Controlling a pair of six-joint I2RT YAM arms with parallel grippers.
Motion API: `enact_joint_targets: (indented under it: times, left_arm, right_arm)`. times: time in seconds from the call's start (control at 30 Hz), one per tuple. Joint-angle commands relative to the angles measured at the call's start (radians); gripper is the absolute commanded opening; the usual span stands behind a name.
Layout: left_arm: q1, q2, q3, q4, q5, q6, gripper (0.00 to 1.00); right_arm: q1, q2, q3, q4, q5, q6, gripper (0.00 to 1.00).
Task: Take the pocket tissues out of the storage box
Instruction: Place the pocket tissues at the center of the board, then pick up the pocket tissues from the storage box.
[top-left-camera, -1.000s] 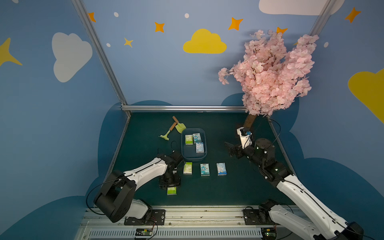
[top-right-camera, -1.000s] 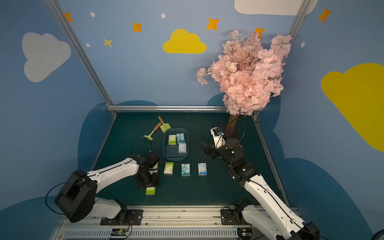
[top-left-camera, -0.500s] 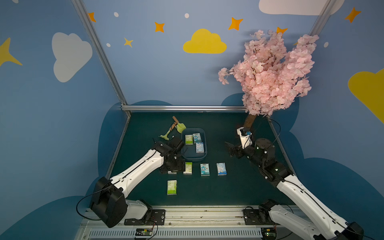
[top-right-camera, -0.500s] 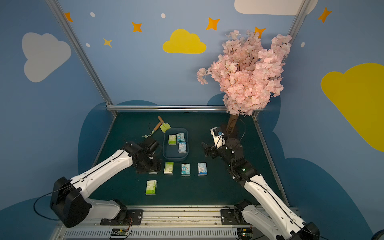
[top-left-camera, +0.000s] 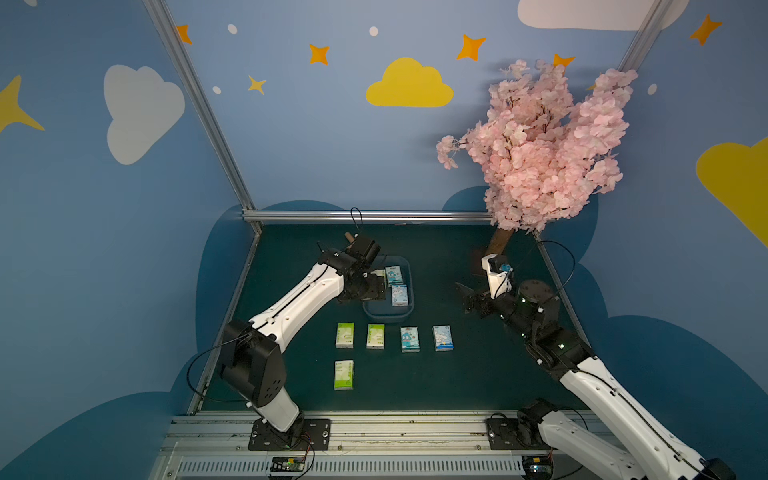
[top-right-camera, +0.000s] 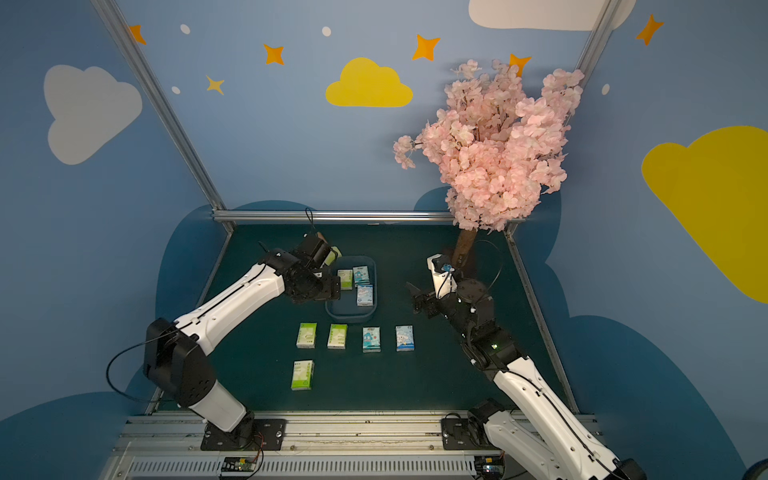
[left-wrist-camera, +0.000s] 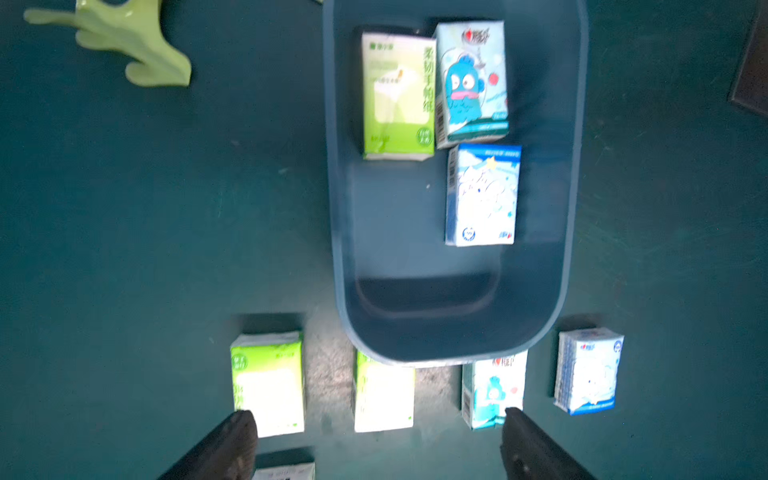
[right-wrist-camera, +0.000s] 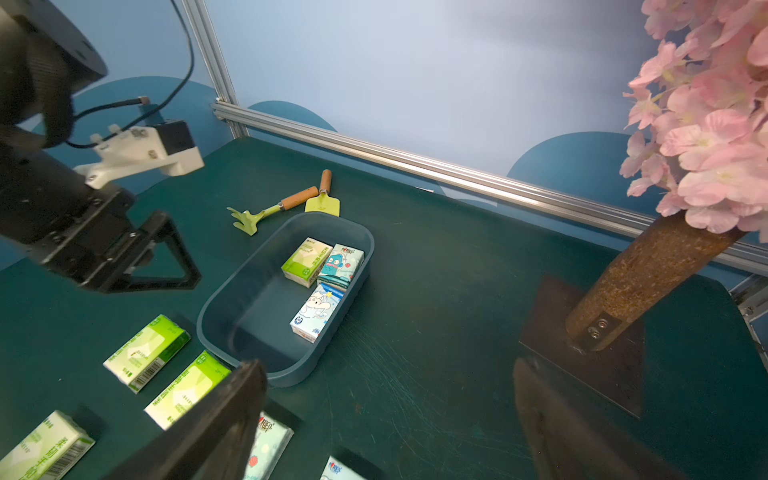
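1. Box (top-left-camera: 386, 312) sits mid-surface (top-left-camera: 457, 374), open top, upright.
2. Three packets (right-wrist-camera: 320, 278) lie flat inside it, two of them in the half away from the robot. A green packet (left-wrist-camera: 397, 95) and a blue packet (left-wrist-camera: 471, 79) with a fish figure lie side by side, touching. A second blue one (left-wrist-camera: 482, 195) lies just nearer the robot, on the right arm's side.
3. Five are out on the surface. A row of four lies just in front of the box: green (top-left-camera: 344, 335), green (top-left-camera: 375, 336), blue (top-left-camera: 409, 339), blue (top-left-camera: 442, 338).
4. The fifth, green (top-left-camera: 343, 375), lies alone nearer the robot, in line with the row's end on the left arm's side.
5. Left gripper (top-left-camera: 374, 287) is above the box's rim on the left arm's side. Its fingers (left-wrist-camera: 232, 436) are wide apart, with nothing between them.
6. Right gripper (top-left-camera: 467, 296) is well off the box's other side, near the tree's base plate (right-wrist-camera: 582, 365). Its fingers are wide apart and empty.
7. Rake (right-wrist-camera: 249, 218) and shovel (right-wrist-camera: 322, 203) lie just beyond the box, the rake's handle end meeting the shovel's neck.
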Motion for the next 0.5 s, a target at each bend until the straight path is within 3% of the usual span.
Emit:
enact_joint_targets:
  times: [0.0, 0.47]
  left_arm:
    - [0.008, 0.068, 0.071, 0.016, 0.008, 0.055, 0.92]
    - [0.017, 0.404, 0.353, -0.013, -0.03, 0.078, 0.74]
  right_arm:
    - [-0.002, -0.031, 0.009, -0.029, 0.024, 0.011, 0.98]
    - [-0.002, -0.15, -0.01, -0.097, 0.096, 0.02, 0.98]
